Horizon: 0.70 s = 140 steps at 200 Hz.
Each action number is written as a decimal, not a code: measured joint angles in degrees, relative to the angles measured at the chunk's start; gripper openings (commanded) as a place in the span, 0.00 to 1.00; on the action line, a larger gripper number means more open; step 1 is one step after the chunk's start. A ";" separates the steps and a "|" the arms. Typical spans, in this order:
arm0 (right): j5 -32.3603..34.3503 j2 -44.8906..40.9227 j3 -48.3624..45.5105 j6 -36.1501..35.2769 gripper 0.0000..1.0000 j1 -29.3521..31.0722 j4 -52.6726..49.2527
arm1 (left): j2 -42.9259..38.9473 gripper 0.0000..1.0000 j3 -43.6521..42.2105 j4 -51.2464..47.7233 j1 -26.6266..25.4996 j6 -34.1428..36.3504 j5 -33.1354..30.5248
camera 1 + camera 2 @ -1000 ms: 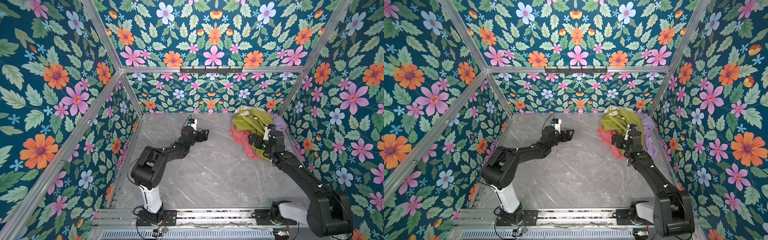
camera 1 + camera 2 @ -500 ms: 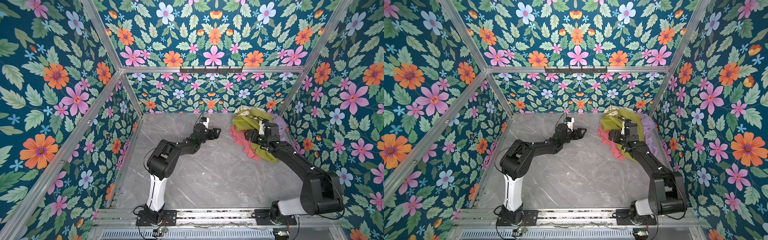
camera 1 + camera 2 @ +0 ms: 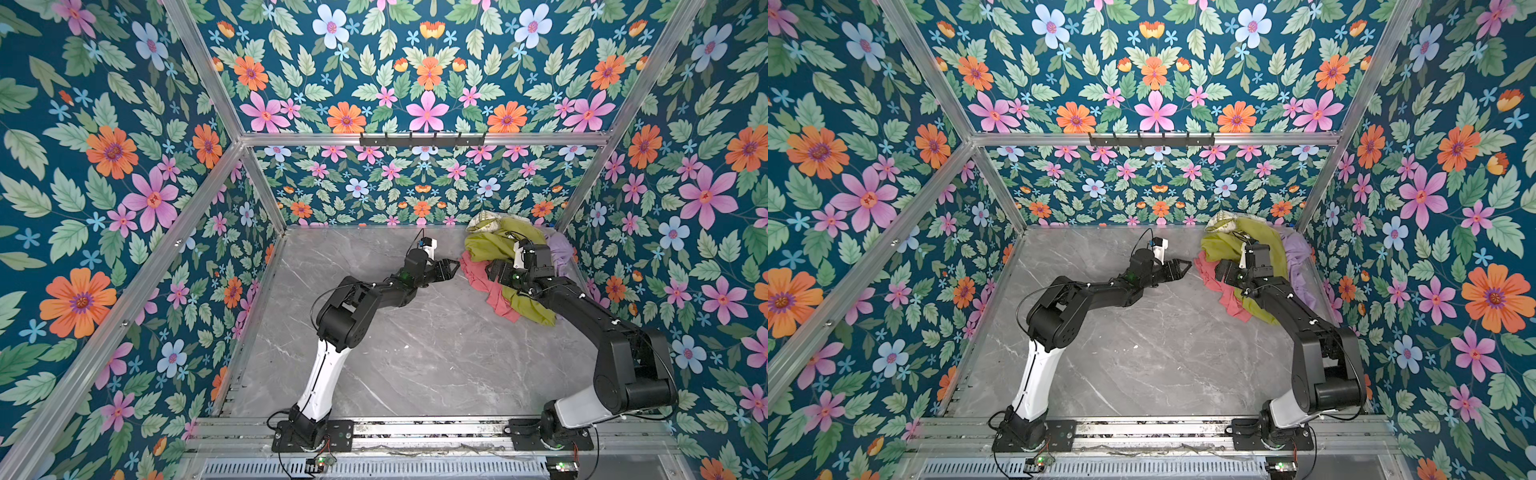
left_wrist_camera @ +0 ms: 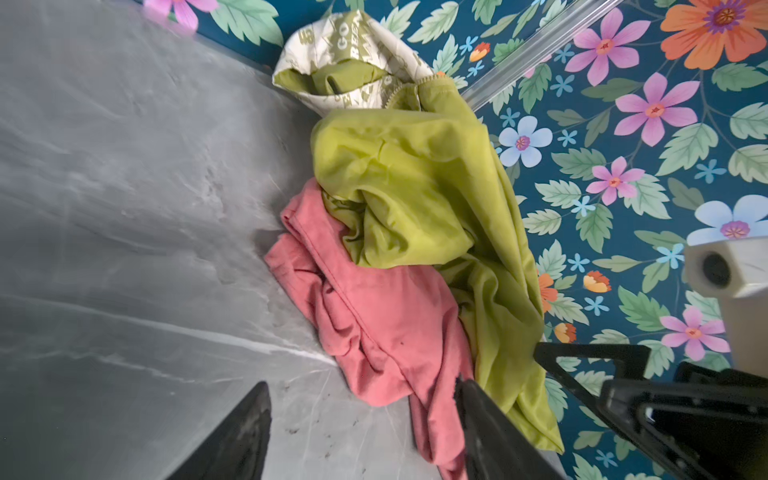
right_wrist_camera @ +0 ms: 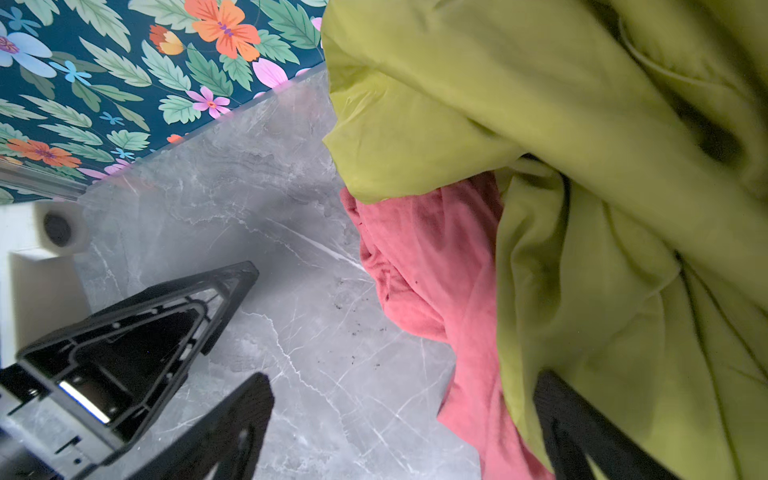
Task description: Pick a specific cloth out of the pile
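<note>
The cloth [image 3: 484, 284] lies at the near-left edge of the pile [image 3: 498, 245] in the far right corner, mostly under the green cloth [image 4: 415, 174], so only its exposed fringe offers a grip. The left gripper [image 4: 361, 390] sits at that fringe, jaws fairly wide and empty. The right gripper [image 5: 401, 382] hovers over the pile, jaws wide and empty. How far the cloth runs under the green is hidden.

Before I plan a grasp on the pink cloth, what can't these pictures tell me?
- Salmon-pink cloth: its extent under the olive-green cloth, covered in every view.
- Pale lilac cloth: partly behind the right arm, top views.
- Cream patterned cloth: lower part buried, left wrist view.
</note>
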 measured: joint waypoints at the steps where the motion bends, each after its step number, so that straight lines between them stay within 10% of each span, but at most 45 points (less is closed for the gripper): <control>1: 0.00 0.00 0.00 0.04 1.00 0.00 0.00 | 0.04 0.69 0.04 0.02 -0.02 0.00 0.04; 140: -0.42 0.68 -0.81 2.34 0.99 -0.02 1.01 | 9.60 0.63 4.98 3.85 -0.76 -4.46 4.13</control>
